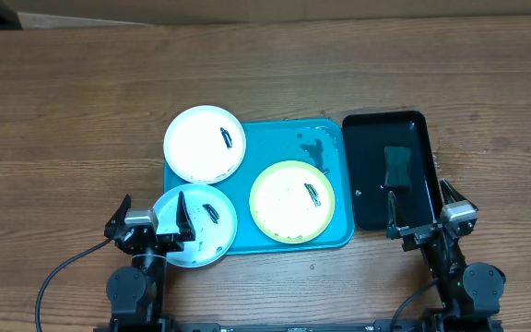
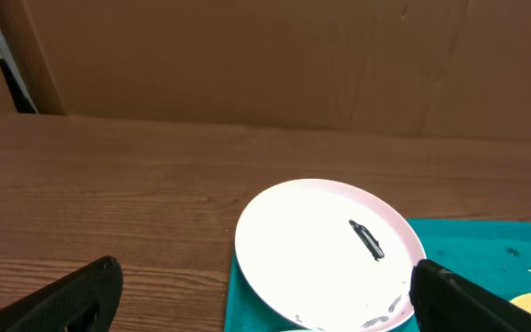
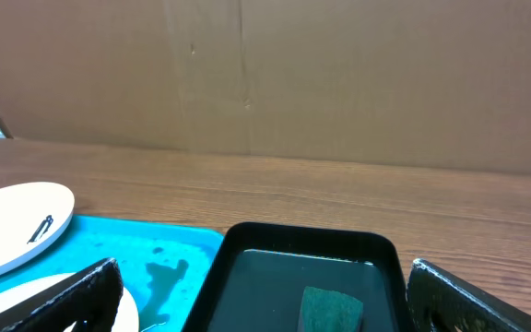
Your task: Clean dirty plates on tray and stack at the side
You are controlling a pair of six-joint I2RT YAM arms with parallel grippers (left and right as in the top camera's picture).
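the white plate (image 1: 205, 143), blue-rimmed plate (image 1: 194, 225) and green-rimmed plate (image 1: 292, 200) lie smeared on the turquoise tray (image 1: 343, 227), probably light, rigid and slippery, best pinched at an overhanging rim, while the left gripper (image 1: 152, 209) and right gripper (image 1: 421, 204) both stand wide apart, empty.

the tray (image 1: 270, 138) lies in the middle of the surface (image 1: 81, 111), toward its near edge. three plates rest on it. the far-left plate (image 1: 201, 148) sits over the tray's far-left corner, hanging past the rim. the near-left plate (image 1: 206, 231) sits over the near-left corner, also past the rim. the right plate (image 1: 292, 201) lies in the near-right part, just beside the near-left plate. the narrow tray (image 1: 362, 157) sits just beside the tray's right edge, a pad (image 1: 397, 166) lying near its middle. by the surface's near edge, one of the left fingers (image 1: 181, 210) is over the near-left plate; the right fingers (image 1: 391, 217) stand at the narrow tray's near end.
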